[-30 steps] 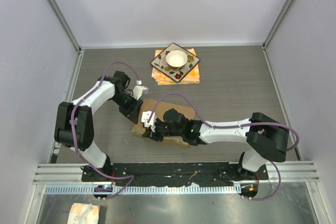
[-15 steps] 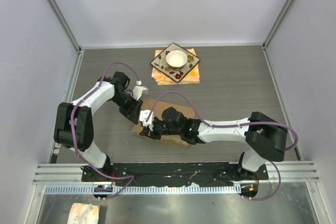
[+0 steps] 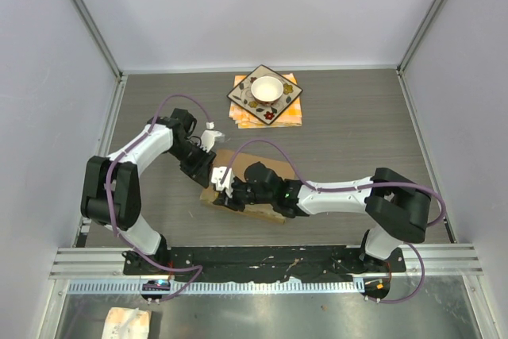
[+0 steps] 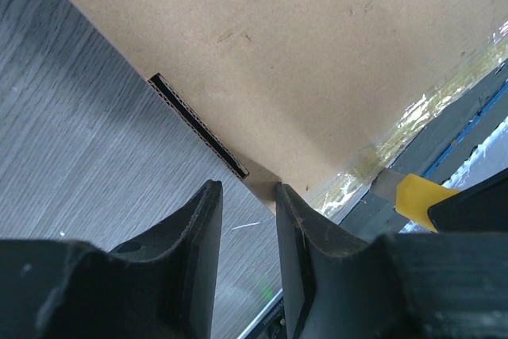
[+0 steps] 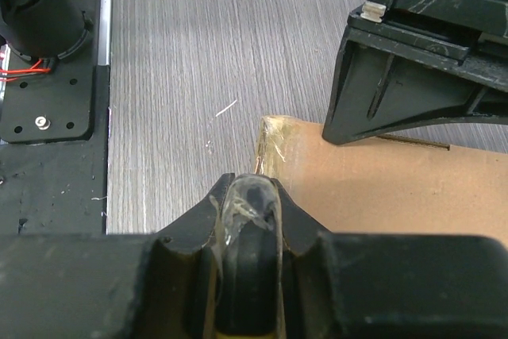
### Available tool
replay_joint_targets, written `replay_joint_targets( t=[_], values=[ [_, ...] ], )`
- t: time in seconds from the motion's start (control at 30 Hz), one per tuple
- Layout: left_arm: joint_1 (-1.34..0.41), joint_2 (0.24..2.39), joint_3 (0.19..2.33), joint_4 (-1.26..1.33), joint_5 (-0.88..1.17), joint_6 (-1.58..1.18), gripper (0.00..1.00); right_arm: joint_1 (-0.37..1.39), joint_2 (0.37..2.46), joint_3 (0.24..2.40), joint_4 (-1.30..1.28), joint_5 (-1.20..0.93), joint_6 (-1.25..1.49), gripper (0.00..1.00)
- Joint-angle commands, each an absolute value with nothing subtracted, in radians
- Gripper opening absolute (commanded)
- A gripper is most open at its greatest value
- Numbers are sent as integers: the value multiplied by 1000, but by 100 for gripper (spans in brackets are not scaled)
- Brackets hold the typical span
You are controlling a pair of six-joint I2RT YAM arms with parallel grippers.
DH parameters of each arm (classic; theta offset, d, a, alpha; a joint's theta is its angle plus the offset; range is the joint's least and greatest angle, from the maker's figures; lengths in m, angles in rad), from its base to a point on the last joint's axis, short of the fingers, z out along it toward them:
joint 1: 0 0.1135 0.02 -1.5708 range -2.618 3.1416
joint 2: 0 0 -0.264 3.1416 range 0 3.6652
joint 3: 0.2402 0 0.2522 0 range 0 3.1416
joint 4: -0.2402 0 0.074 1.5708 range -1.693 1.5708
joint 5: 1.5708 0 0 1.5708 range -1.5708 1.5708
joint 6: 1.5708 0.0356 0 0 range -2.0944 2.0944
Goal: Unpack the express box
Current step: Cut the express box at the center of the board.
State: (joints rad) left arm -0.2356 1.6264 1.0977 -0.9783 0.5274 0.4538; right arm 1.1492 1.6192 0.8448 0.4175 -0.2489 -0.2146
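The express box (image 3: 236,156) is a flat brown cardboard box lying mid-table, mostly covered by both arms. My left gripper (image 3: 208,174) sits at its left edge. In the left wrist view the gripper (image 4: 246,190) is narrowly open, and the box (image 4: 317,53) corner lies just past the fingertips with bare table between them. My right gripper (image 3: 219,194) reaches in from the right to the box's near-left corner. It (image 5: 248,184) is shut on a black tool (image 5: 251,204) with crumpled clear tape on its tip, just short of the taped box (image 5: 381,188) corner. The tool's yellow part (image 4: 417,196) shows in the left wrist view.
An orange-patterned square plate (image 3: 279,105) holding a white bowl (image 3: 267,87) stands at the back centre. Grey enclosure walls close in the table on three sides. A metal rail (image 3: 262,260) runs along the near edge, with the left arm's black base plate (image 5: 48,85) on it.
The right arm has crept slightly left along the box. The left jaws have narrowed a touch. The box has not moved.
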Motion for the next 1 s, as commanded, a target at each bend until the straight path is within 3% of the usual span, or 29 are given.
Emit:
replay_joint_targets(
  t=[0.0,0.97],
  values=[
    [-239,1624,1068,-920,437,499,36,1138,1571,838,445,-238,-230,1],
    [-239,1629,1040,-894,449,500,35,1123,1580,859,404,-222,-270,1]
  ],
)
